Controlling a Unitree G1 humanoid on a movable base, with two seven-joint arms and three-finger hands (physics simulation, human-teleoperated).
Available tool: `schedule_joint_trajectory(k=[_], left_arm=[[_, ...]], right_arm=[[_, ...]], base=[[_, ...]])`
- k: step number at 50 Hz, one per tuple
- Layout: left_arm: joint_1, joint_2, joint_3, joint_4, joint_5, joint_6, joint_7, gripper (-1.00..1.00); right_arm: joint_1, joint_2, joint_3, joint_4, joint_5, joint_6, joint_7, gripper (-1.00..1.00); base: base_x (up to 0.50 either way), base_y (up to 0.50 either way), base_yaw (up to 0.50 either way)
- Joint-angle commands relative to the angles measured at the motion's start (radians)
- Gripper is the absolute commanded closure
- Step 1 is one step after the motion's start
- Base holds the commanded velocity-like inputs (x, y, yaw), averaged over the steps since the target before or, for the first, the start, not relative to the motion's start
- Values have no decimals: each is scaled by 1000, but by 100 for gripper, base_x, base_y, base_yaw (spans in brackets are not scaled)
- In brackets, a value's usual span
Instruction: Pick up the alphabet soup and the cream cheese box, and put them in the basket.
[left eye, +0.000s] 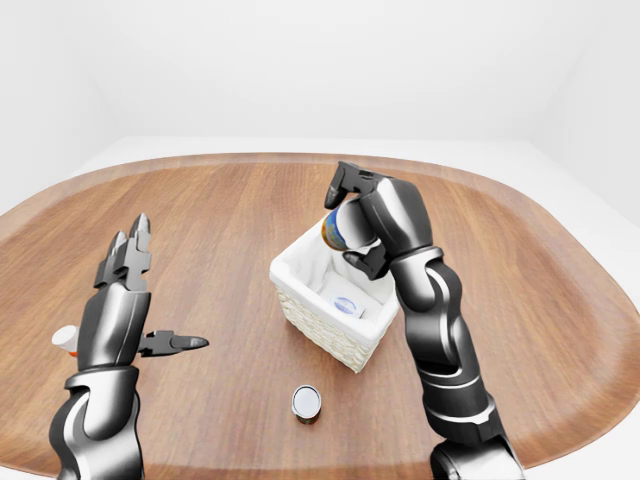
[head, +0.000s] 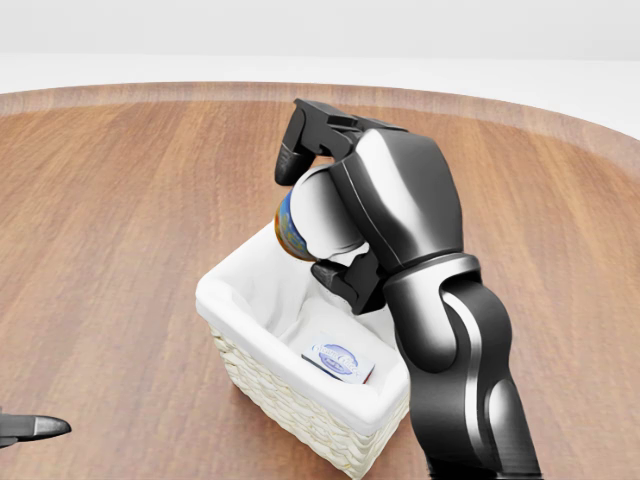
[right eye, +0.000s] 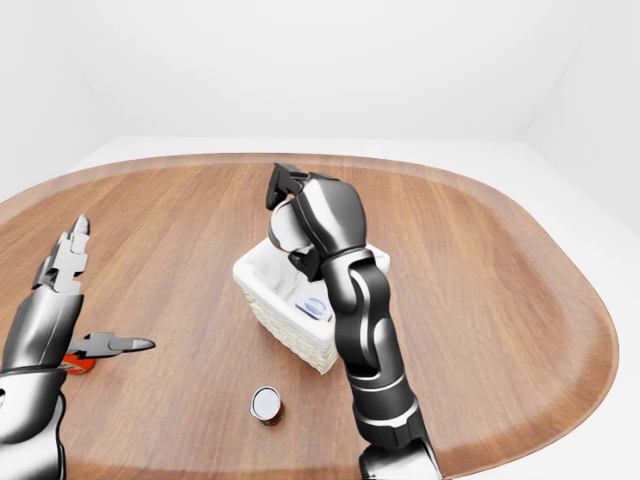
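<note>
The alphabet soup can (head: 289, 229), blue and orange, lies tilted in my right hand (head: 306, 224), whose fingers are shut round it. Hand and can hang over the upper end of the white-lined wicker basket (head: 243, 313); the hand hides most of the can. The cream cheese box (head: 338, 360) lies flat on the basket's floor, near its lower end. In the left-eye view my left hand (left eye: 160, 292) stands open over the table's left side, holding nothing. Only one of its fingertips (head: 32, 427) reaches into the head view at the bottom left.
A small can (left eye: 306, 402) stands on the wooden table (left eye: 220, 210) below the basket in the left-eye view. A red and white object (left eye: 64, 339) lies at the far left, half hidden behind my left arm. The table's rounded edge runs along the bottom.
</note>
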Motion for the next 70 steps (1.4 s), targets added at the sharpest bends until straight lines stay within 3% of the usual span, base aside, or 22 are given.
schedule_joint_trajectory(k=[1,12,26,43,70], left_arm=[[-5,2,-1,3,-20,0,-4,-100],[-3,0,2,-5,-34,0,-11,-100],[-4,1,0,-11,-32,0,-14,-100],[-4,0,3,-10,-36,0,-14,-100],[-5,1,3,0,-32,0,-8,-100]], right_arm=[[-164,-25,-39,262,-19,0,-53,100],[-262,-47,-47,446,-14,0,-64,100],[-433,-96,-73,833,5,0,-172,100],[-549,-89,-49,1275,33,-12,-285,100],[-527,-82,-36,1324,-2,-9,-243,100]], base=[[0,0,0],[0,0,0],[0,0,0],[0,0,0],[0,0,0]])
